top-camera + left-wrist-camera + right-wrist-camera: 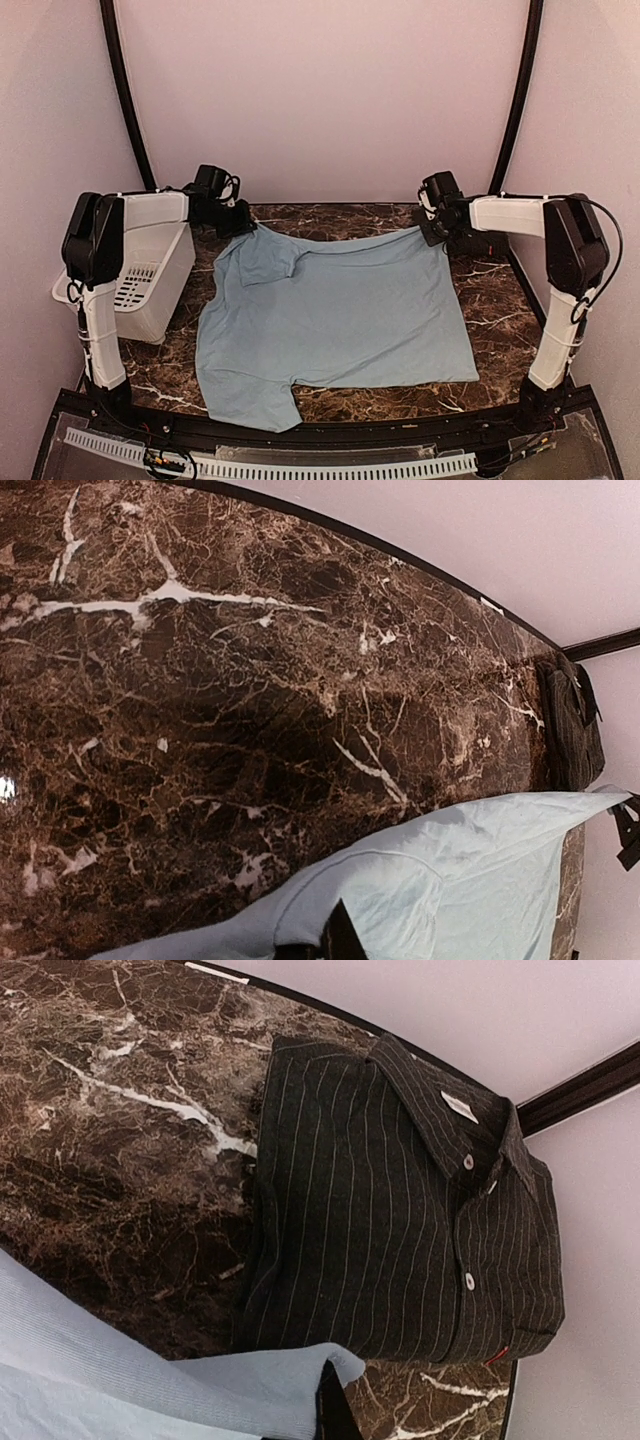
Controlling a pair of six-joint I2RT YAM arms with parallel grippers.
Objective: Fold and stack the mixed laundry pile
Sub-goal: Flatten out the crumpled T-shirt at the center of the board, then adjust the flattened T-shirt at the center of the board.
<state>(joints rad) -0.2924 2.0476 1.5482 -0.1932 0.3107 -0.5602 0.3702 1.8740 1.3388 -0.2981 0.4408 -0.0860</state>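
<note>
Marble table (pixel 500 310): your left gripper (pixel 243 222) and right gripper (pixel 433 229) each pinch a far corner of the blue T-shirt (pixel 340 320). Folded pinstriped shirt (pixel 400 1220) lies far right.

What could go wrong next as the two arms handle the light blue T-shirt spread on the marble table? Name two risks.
1. The left end effector and right end effector each pinch only a small far corner of the light blue short-sleeved T-shirt. A corner could slip free during a pull.
2. The folded black pinstriped button shirt lies right beside the right-hand corner. Dragging the T-shirt may snag or unfold it.
</note>
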